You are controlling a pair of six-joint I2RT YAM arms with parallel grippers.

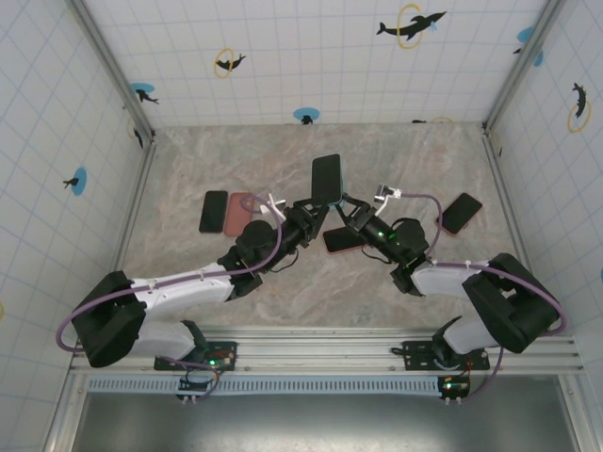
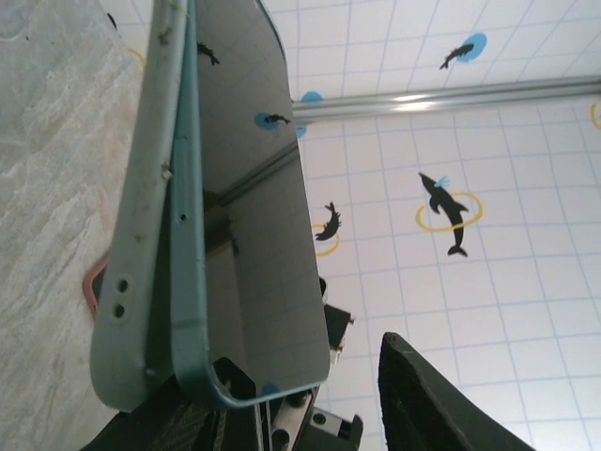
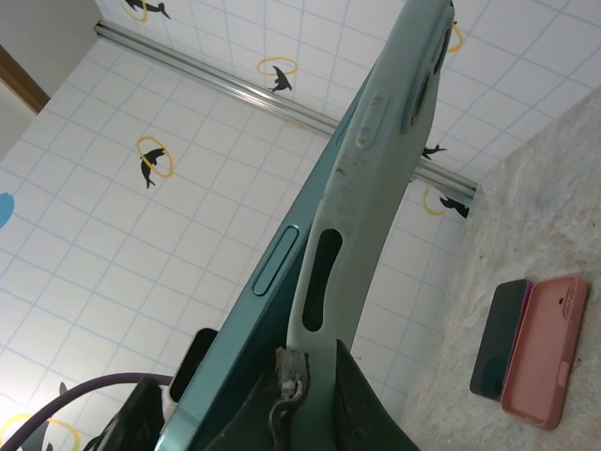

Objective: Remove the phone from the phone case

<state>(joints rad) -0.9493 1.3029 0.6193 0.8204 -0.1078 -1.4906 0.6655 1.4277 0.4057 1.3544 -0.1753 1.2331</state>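
Observation:
A teal phone (image 1: 326, 179) stands upright above the table's middle, held between both arms. In the left wrist view its dark screen (image 2: 254, 216) faces right, and the pale green phone case (image 2: 141, 235) is peeled away from its back along the left side. My left gripper (image 2: 291, 395) is open around the phone's lower end: one finger sits by the case, and the other finger (image 2: 432, 404) stands apart from the screen. My right gripper (image 3: 324, 376) is shut on the case's side wall (image 3: 376, 169), beside the phone's teal edge (image 3: 272, 282).
A black phone (image 1: 214, 211) and a pink case (image 1: 240, 212) lie left of centre on the marbled table (image 1: 311, 282). A reddish phone (image 1: 341, 240) lies under the right arm. Another dark phone (image 1: 461, 213) lies at the right. Tiled walls enclose the table.

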